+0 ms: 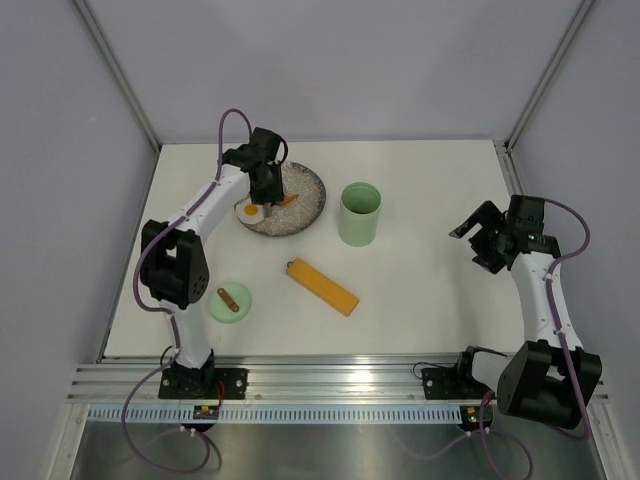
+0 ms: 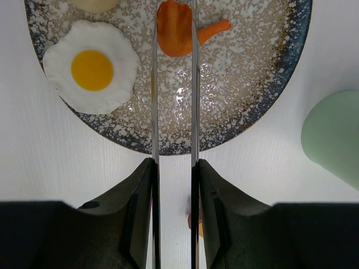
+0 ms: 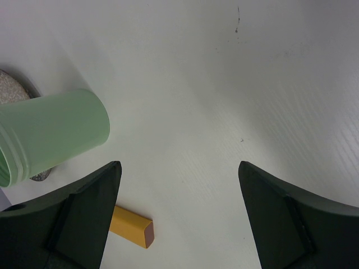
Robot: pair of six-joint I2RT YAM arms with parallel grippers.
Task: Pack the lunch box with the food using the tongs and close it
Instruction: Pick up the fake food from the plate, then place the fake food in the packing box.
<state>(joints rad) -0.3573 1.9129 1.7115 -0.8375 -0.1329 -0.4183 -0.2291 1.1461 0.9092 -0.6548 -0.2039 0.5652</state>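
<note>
My left gripper [image 2: 174,163] is shut on the slim metal tongs [image 2: 155,101], whose two arms run forward over the speckled plate [image 2: 247,101]. The tong tips sit on either side of an orange food piece [image 2: 175,33] and touch its edges. On the plate also lie a fried egg [image 2: 91,66] and a cream piece [image 2: 92,4] at the top edge. The mint-green lunch box [image 1: 360,212] stands open to the right of the plate. Its lid [image 1: 230,301] lies at the front left. My right gripper [image 3: 179,174] is open and holds nothing, off to the right of the lunch box [image 3: 50,134].
A long orange-yellow bar [image 1: 322,286] lies on the table in front of the plate and lunch box, between the two arms. Grey walls enclose the white table at the back and on both sides.
</note>
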